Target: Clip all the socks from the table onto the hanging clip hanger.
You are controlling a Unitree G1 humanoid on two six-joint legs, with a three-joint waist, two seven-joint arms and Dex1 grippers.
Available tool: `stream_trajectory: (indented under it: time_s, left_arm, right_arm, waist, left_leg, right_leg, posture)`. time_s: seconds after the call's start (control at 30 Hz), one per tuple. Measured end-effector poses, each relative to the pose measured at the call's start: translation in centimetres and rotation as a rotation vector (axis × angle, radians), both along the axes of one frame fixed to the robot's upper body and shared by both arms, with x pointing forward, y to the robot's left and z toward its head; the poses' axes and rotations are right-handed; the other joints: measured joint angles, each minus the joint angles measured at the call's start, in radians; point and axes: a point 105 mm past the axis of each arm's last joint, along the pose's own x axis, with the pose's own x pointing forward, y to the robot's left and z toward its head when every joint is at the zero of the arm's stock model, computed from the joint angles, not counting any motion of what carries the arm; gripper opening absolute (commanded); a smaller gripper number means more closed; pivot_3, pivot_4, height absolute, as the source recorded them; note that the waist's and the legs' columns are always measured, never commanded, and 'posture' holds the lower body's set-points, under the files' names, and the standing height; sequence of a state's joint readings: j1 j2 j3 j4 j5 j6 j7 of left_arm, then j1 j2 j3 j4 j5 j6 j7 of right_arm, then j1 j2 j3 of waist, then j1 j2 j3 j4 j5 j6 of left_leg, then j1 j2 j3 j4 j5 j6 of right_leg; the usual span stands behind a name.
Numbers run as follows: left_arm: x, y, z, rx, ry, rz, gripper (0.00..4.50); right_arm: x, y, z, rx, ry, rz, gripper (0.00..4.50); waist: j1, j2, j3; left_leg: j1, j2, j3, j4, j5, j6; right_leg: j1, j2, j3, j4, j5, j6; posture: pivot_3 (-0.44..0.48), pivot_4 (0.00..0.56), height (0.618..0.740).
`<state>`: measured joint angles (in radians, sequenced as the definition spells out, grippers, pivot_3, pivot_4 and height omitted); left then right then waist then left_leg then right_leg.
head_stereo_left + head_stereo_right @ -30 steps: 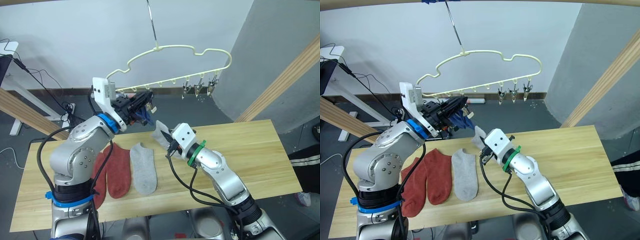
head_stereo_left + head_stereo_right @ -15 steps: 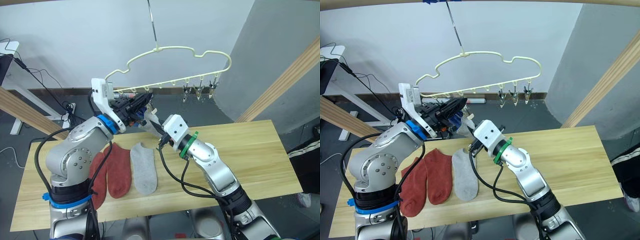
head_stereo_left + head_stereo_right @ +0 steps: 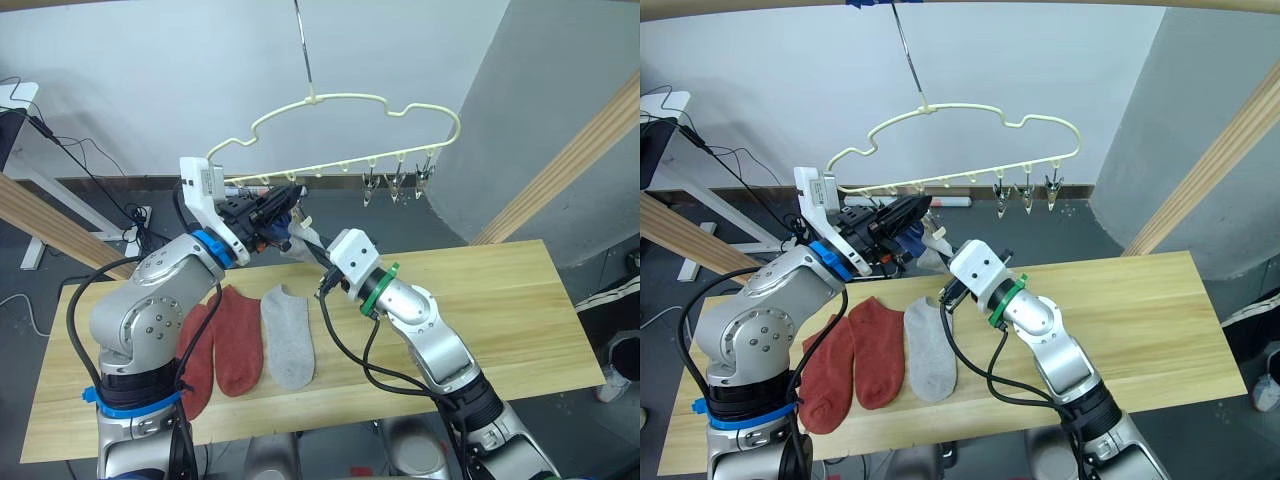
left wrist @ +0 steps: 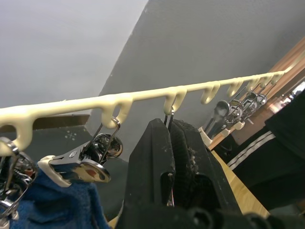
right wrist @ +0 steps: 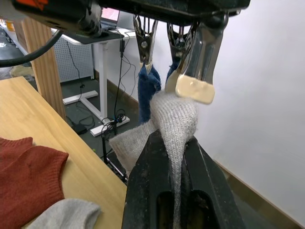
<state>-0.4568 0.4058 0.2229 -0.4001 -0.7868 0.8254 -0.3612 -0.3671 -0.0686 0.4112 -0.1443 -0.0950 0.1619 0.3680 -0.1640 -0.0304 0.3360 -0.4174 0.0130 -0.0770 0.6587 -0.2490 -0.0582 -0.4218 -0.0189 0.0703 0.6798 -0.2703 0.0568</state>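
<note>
Step in hand, as I read it: get the grey sock into the clip on the hanger.

Right gripper has its fingers closed on the grey sock, cuff end bunched up right at the clip's cream-tipped jaws, touching or nearly so. Left gripper is up at the hanger bar, fingers pressed together around a clip's wire handles; looks like it is squeezing that clip open.

To do it well: keep the left squeeze firm so the clip mouth stays wide, feed the sock edge up between the clip's tips rather than against the handle, release the left first, then the right. The hanger hangs free on a hook, so push gently or it swings away.

Sock state: soft ribbed knit, folded and limp. A blue sock already hangs from the neighbouring clip. On the table, left side: two red socks and another grey sock, lying flat side by side.
</note>
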Motion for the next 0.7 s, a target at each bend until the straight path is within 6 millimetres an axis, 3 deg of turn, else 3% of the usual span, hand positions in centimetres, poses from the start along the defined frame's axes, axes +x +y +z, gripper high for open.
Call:
stream_trajectory:
  time_s: [0.63, 0.7]
  left_arm:
    - [-0.1, 0.0, 0.0, -0.006, 0.005, -0.009, 0.0]
    - [-0.1, -0.1, 0.0, -0.01, 0.005, -0.013, 0.58]
  right_arm:
    - [-0.7, 1.0, 1.2, 0.074, -0.019, 0.023, 0.04]
    - [-0.7, 1.1, 1.3, 0.076, -0.02, 0.026, 0.0]
  waist:
    - [0.0, 0.0, 0.0]
    - [0.0, 0.0, 0.0]
  left_leg:
    - [0.0, 0.0, 0.0, 0.0, 0.0, 0.0]
    - [0.0, 0.0, 0.0, 0.0, 0.0, 0.0]
  right_leg:
    - [0.0, 0.0, 0.0, 0.0, 0.0, 0.0]
    - [0.0, 0.0, 0.0, 0.0, 0.0, 0.0]
  posture:
    - [-0.255, 0.328, 0.74]
    - [-0.254, 0.327, 0.74]
